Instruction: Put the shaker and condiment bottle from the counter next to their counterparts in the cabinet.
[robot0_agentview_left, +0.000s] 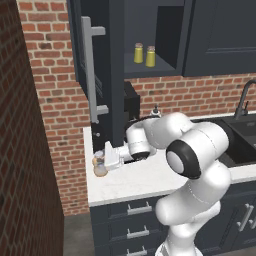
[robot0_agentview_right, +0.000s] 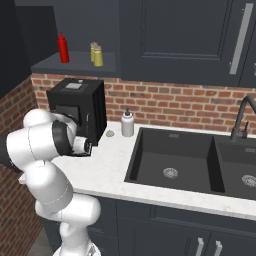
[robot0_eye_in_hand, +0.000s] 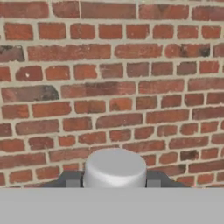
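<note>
Condiment bottle (robot0_agentview_left: 100, 168) stands upright at the table's (robot0_agentview_left: 150, 182) left end, clamped between the jaws of the gripper (robot0_agentview_left: 103, 163); its whitish cap (robot0_eye_in_hand: 114, 168) sits dead centre between them. Cabinet (robot0_agentview_left: 150, 35) shelf with two shakers (robot0_agentview_left: 144, 54) lies well above and right of the jaws. Bottle body mostly hidden behind the hand; the counter shaker I cannot make out.

White bottle (robot0_agentview_right: 127, 124) on marble counter (robot0_agentview_right: 107, 172)
</note>
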